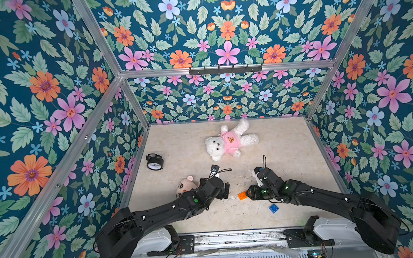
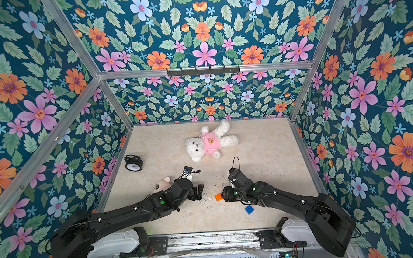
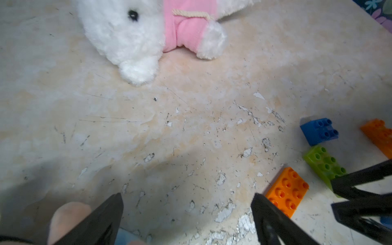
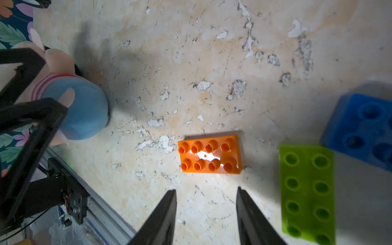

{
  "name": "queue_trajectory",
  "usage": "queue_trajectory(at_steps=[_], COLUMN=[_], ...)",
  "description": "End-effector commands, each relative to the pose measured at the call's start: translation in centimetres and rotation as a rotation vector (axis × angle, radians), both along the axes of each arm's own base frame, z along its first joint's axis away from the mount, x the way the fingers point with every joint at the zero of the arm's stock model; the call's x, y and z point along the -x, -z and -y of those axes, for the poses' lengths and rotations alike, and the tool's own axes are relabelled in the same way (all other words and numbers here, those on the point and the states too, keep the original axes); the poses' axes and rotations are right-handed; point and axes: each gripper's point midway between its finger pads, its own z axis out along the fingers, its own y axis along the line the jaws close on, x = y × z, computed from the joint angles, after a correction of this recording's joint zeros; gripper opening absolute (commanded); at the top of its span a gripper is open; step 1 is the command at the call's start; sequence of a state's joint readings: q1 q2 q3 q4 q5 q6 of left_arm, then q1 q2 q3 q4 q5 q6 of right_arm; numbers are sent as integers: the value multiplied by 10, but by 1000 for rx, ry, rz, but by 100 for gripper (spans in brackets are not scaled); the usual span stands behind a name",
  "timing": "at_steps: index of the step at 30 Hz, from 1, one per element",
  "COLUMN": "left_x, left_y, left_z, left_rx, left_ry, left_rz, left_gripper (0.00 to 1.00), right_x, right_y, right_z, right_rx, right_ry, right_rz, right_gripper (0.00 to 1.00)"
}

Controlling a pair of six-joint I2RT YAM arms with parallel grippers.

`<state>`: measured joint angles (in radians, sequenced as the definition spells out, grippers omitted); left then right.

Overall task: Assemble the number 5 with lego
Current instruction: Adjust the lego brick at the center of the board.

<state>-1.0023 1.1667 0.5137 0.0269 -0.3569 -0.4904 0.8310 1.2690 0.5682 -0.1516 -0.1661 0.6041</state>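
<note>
nothing joined yet: the orange brick, green brick and blue brick lie loose on the counter; right end effector part-open, empty, just short of the orange brick; left end effector wide, empty.

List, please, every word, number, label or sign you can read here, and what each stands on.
Nothing reads clearly enough to quote.
Small black twin-bell alarm clock: dial markings too small.
White plush teddy bear in pink shirt: orange chest emblem, no legible words.
Long orange studded plastic brick, long lime green brick, square blue brick: no lettering visible.
</note>
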Motion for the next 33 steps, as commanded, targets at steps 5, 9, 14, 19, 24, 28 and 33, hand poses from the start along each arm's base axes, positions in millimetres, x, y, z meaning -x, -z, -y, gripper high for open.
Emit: queue_trajectory(at_steps=[5, 9, 14, 19, 24, 28, 33], left_x=[-3, -3, -5, -5, -5, -6, -5], left_y=[-14, -13, -13, -9, -10, -12, -12], left_z=[-2, -1, 0, 4, 1, -3, -3], left_rx=[25, 21, 24, 11, 11, 11, 8], left_ry=[-1, -2, -6, 4, -4, -19, -17], left_rz=[52, 51, 54, 45, 51, 62, 60], left_gripper=[99, 99, 99, 99, 99, 99, 99], right_x=[-21, -15, -8, 0, 5, 17, 2], right_y=[3, 13, 21, 27, 23, 17, 20], right_z=[-11, -12, -9, -13, -24, -40, -25], right_rx=[14, 9, 5, -25, -67, -105, 31], right_ry=[24, 27, 21, 3, -27, -97, -20], right_rz=[42, 3, -27, -58, -70, -80, -27], right_gripper=[53, 54, 57, 58, 58, 58, 57])
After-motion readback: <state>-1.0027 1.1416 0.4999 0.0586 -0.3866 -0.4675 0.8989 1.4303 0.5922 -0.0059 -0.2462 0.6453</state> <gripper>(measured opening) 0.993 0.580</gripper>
